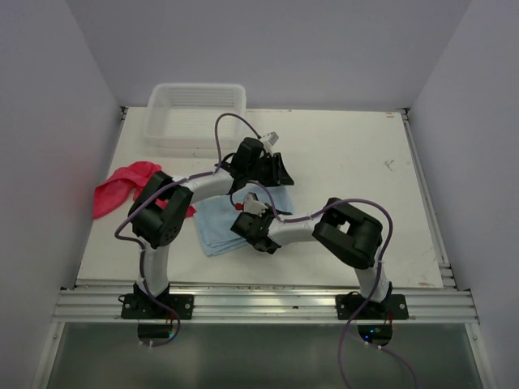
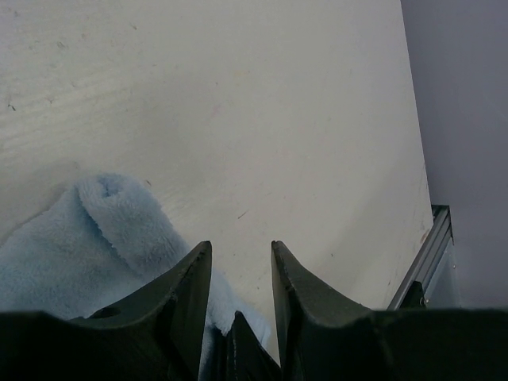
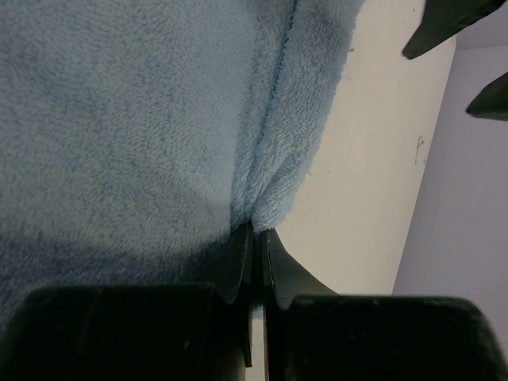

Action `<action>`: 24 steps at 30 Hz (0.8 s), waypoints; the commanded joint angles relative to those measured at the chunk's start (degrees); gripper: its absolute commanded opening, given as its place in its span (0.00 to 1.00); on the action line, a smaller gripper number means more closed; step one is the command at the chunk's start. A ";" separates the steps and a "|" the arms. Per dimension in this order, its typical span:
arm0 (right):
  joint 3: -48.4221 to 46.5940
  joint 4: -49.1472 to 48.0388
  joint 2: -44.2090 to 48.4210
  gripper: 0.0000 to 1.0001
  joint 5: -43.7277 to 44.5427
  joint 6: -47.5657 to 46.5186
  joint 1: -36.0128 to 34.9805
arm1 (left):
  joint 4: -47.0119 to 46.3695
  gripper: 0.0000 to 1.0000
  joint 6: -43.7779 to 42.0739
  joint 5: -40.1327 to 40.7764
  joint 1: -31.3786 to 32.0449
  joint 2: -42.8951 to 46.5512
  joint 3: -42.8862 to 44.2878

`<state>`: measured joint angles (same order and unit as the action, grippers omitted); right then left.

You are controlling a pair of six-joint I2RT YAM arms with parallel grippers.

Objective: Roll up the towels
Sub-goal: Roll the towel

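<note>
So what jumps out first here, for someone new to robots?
A light blue towel lies in the middle, the right gripper shut on its edge and the left gripper open at its far side. A red towel lies crumpled at the left edge of the table, a clear bin behind it.

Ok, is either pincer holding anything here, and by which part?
The right pincer is shut on the blue towel, pinching its folded edge. The left pincer is open, gripping nothing.

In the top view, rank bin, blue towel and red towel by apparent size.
Clear bin and blue towel: too close to rank, since the towel is partly covered.
Red towel: smallest, partly behind the left arm.
</note>
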<state>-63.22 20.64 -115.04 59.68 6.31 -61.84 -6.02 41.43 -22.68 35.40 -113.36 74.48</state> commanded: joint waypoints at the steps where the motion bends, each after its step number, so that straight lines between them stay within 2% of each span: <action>1: -0.32 0.01 -2.03 0.00 -5.45 1.87 0.06 | -2.86 0.39 0.06 -2.28 0.37 -1.95 -0.74; 12: -0.68 0.36 -1.06 0.00 -6.16 2.74 0.06 | 3.47 0.39 -4.25 4.83 0.29 -5.02 -0.65; 18: 0.29 -0.08 1.22 0.00 -6.16 4.67 0.06 | 2.95 0.38 -4.60 6.68 0.37 -5.82 -2.32; 24: 2.92 -1.83 4.65 0.11 -5.72 7.92 0.14 | 2.68 0.38 -4.60 7.38 0.29 -5.82 -2.93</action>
<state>-62.02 20.62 -113.91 59.05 6.92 -61.84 -3.40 38.37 -17.63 35.77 -117.47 73.17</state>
